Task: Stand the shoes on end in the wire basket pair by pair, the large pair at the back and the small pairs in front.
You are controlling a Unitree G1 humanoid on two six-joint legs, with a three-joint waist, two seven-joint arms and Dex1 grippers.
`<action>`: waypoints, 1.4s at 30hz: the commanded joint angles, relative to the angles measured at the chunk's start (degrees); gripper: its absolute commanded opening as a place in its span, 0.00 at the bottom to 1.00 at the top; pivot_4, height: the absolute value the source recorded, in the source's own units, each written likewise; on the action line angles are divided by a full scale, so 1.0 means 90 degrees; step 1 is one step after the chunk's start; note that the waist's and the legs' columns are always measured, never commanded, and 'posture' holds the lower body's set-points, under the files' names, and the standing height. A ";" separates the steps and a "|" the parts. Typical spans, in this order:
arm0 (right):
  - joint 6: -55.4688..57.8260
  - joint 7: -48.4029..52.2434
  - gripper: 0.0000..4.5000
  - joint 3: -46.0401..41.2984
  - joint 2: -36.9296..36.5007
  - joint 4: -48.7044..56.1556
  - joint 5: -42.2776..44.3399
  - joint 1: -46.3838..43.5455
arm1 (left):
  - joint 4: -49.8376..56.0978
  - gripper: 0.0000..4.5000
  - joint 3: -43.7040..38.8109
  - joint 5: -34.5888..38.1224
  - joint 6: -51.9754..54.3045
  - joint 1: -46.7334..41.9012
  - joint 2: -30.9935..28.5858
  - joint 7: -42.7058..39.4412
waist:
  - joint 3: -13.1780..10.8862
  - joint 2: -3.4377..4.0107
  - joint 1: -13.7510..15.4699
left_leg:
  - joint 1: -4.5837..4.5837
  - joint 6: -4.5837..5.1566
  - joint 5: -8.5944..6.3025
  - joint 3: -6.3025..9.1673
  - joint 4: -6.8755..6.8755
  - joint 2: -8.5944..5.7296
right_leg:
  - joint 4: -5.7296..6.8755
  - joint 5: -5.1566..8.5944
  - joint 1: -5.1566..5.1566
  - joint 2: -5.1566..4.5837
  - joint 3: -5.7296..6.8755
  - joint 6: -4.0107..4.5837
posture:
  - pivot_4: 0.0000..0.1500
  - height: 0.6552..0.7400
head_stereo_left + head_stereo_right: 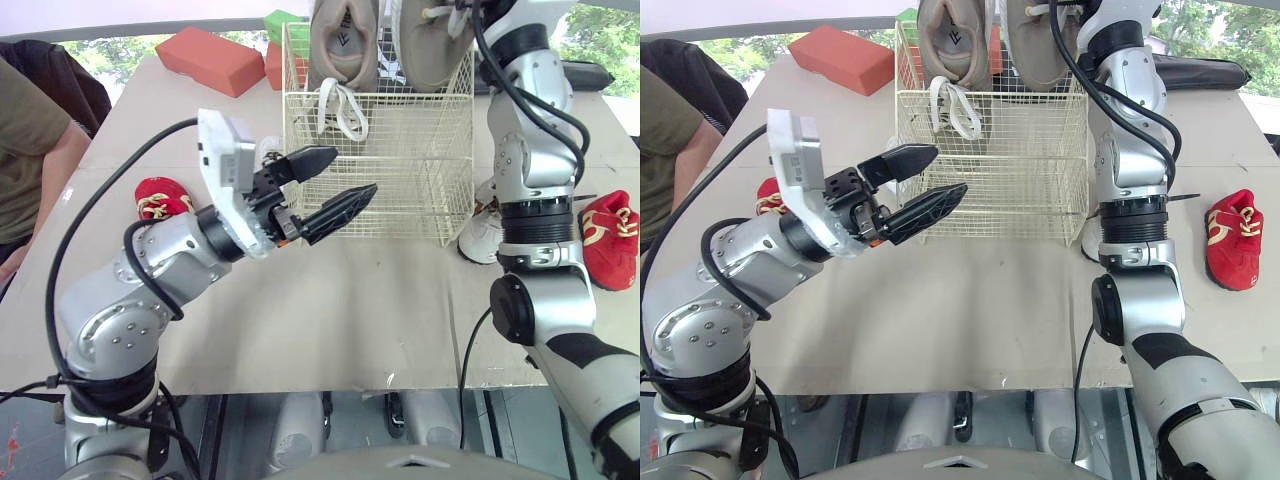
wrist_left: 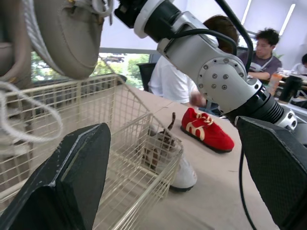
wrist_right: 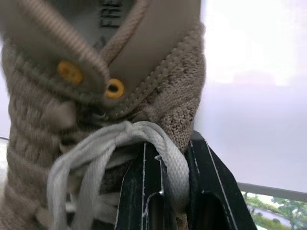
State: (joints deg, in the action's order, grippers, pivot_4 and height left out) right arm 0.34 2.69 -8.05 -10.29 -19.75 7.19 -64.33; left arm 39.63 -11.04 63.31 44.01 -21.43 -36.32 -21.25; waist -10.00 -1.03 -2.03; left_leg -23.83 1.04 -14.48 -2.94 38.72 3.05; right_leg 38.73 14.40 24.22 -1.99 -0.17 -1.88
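Note:
The wire basket (image 1: 400,170) stands at the back middle of the table. One large beige shoe stands on end at its back on the left (image 1: 343,40), and another hangs above the basket on the right (image 1: 430,40). My right gripper (image 3: 175,189) is up over the basket, shut on the white lace (image 3: 144,139) of the right beige shoe (image 3: 96,72). In front of the basket's left side, my left gripper (image 1: 352,172) hovers open and holds nothing. One small red shoe (image 1: 160,197) lies left of the basket and another (image 1: 610,238) lies far right. A white shoe (image 1: 483,232) sits by the basket's right side.
Red-orange blocks (image 1: 210,58) and a green object (image 1: 282,20) lie at the back left. A person (image 1: 30,150) sits at the table's left edge. More people (image 2: 261,48) sit beyond the table on the right. Bare tabletop (image 1: 360,310) stretches in front of the basket.

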 commanded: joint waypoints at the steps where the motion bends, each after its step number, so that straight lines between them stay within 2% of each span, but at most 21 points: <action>1: -0.0625 -0.0235 0.01 -0.0025 -0.0031 0.0149 -0.0223 -0.0197 | 0.0322 1.00 -0.0248 0.0181 -0.0177 0.0072 -0.0065 0.0078 | 0.0000 0.0000 0.0005 | 0.0000 -0.0007 0.0004 0.0000 -0.0001 0.0000 | -0.0001 0.0000 0.0000 0.0000 -0.0003 0.0000 | 1.00 1.00; 13: -0.1243 0.0274 0.01 0.0261 0.0046 -0.0843 -0.0344 0.0942 | 0.0761 1.00 -0.0862 0.0447 -0.0765 0.0532 -0.0051 0.0349 | 0.0001 -0.0001 0.0015 | 0.0003 -0.0016 0.0010 -0.0003 -0.0018 0.0000 | -0.0017 0.0000 -0.0001 -0.0001 -0.0013 0.0000 | 1.00 1.00; 15: -0.1221 0.0383 0.01 0.0274 0.0044 -0.0796 -0.0307 0.1199 | 0.0826 1.00 -0.0968 0.0401 -0.0901 0.0649 -0.0086 0.0317 | 0.0001 -0.0001 0.0021 | 0.0002 -0.0017 0.0010 -0.0004 -0.0019 0.0003 | -0.0019 0.0000 -0.0001 -0.0002 -0.0014 0.0000 | 1.00 1.00; 18: -0.1784 0.1276 0.01 0.0062 0.0346 -0.0648 0.0588 0.1566 | 0.0861 1.00 -0.1055 0.0175 -0.1169 0.0751 -0.0119 0.0200 | 0.0012 -0.0020 0.0020 | 0.0009 -0.0016 0.0009 -0.0003 -0.0020 0.0002 | -0.0020 0.0000 -0.0008 -0.0002 -0.0012 0.0000 | 1.00 1.00; 23: -0.1191 0.1410 0.01 0.0161 0.0281 -0.0068 0.0608 0.2108 | 0.0828 1.00 -0.1131 0.0094 -0.1491 0.0915 -0.0066 0.0063 | 0.0012 -0.0020 0.0016 | 0.0019 0.0005 -0.0003 -0.0001 -0.0020 0.0009 | -0.0019 -0.0001 -0.0017 -0.0002 -0.0008 0.0001 | 1.00 1.00; 24: -0.1103 0.1474 0.13 0.0175 0.0240 0.0075 0.0630 0.2216 | 0.0829 1.00 -0.1104 0.0084 -0.1504 0.0968 -0.0094 0.0020 | 0.0013 -0.0021 0.0017 | 0.0019 0.0005 -0.0003 -0.0001 -0.0020 0.0009 | -0.0019 -0.0001 -0.0017 -0.0002 -0.0008 0.0001 | 1.00 1.00; 25: -0.1021 0.1541 0.17 0.0197 0.0194 0.0206 0.0637 0.2310 | 0.0830 1.00 -0.1079 0.0078 -0.1515 0.1011 -0.0115 -0.0010 | 0.0014 -0.0022 0.0019 | 0.0018 0.0004 -0.0003 0.0001 -0.0020 0.0009 | -0.0019 -0.0001 -0.0017 -0.0001 -0.0005 0.0001 | 1.00 1.00; 26: -0.0953 0.1574 0.26 0.0210 0.0168 0.0301 0.0635 0.2368 | 0.0826 1.00 -0.1068 0.0074 -0.1528 0.1044 -0.0136 -0.0034 | 0.0013 -0.0022 0.0020 | 0.0019 0.0004 -0.0003 0.0002 -0.0023 0.0009 | -0.0020 0.0000 -0.0017 -0.0001 -0.0004 0.0001 | 1.00 1.00; 29: -0.0578 0.1697 0.59 0.0197 0.0028 0.0793 0.0729 0.2603 | 0.0793 1.00 -0.1018 0.0074 -0.1554 0.1122 -0.0144 -0.0097 | 0.0014 -0.0023 -0.0002 | 0.0021 0.0004 -0.0003 -0.0001 -0.0023 0.0008 | -0.0019 -0.0001 -0.0017 -0.0001 -0.0009 0.0001 | 1.00 1.00; 31: -0.0074 0.1842 0.78 0.0102 -0.0225 0.1384 0.0921 0.2835 | 0.0751 1.00 -0.0941 0.0083 -0.1515 0.1172 -0.0144 -0.0156 | 0.0014 -0.0022 0.0008 | 0.0026 0.0005 -0.0003 -0.0001 -0.0023 0.0007 | -0.0017 -0.0001 -0.0022 -0.0001 -0.0007 0.0002 | 1.00 1.00; 32: 0.0165 0.1912 0.83 0.0071 -0.0379 0.1654 0.0978 0.2931 | 0.0726 1.00 -0.0905 0.0099 -0.1488 0.1194 -0.0147 -0.0187 | 0.0014 -0.0022 0.0013 | 0.0028 0.0005 -0.0003 0.0001 -0.0023 0.0008 | -0.0017 -0.0001 -0.0026 -0.0001 -0.0005 0.0002 | 1.00 1.00; 33: 0.0425 0.1998 0.97 0.0041 -0.0558 0.1975 0.1062 0.3035 | 0.0689 1.00 -0.0858 0.0110 -0.1465 0.1222 -0.0151 -0.0243 | 0.0014 -0.0022 0.0024 | 0.0028 0.0006 -0.0003 0.0001 -0.0023 0.0008 | -0.0017 -0.0001 -0.0026 -0.0002 -0.0004 0.0002 | 1.00 1.00; 37: 0.1330 0.2286 0.99 -0.0050 -0.1176 0.3015 0.1437 0.3407 | 0.0503 1.00 -0.0774 0.0042 -0.1506 0.1269 -0.0116 -0.0392 | 0.0011 -0.0019 0.0096 | 0.0025 0.0007 -0.0004 0.0000 -0.0023 0.0004 | -0.0020 -0.0001 -0.0025 -0.0003 -0.0001 0.0002 | 1.00 1.00; 42: 0.2229 0.3522 0.99 -0.0246 -0.2292 0.4527 0.2499 0.4365 | 0.0200 1.00 -0.0850 -0.0041 -0.1410 0.1562 -0.0123 -0.0311 | 0.0011 -0.0019 0.0152 | 0.0023 0.0009 -0.0005 0.0001 -0.0034 0.0003 | -0.0036 0.0000 -0.0023 0.0003 0.0012 0.0002 | 1.00 1.00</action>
State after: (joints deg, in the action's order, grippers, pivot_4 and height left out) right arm 18.81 30.53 -7.88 -29.06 15.02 25.51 -26.22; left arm 41.42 -17.44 63.43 31.74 -7.91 -37.12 -24.50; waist -9.90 -1.20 -0.66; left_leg -23.66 1.12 -14.53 -2.92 38.39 3.08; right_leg 38.35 14.40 24.01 -1.96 -0.04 -1.86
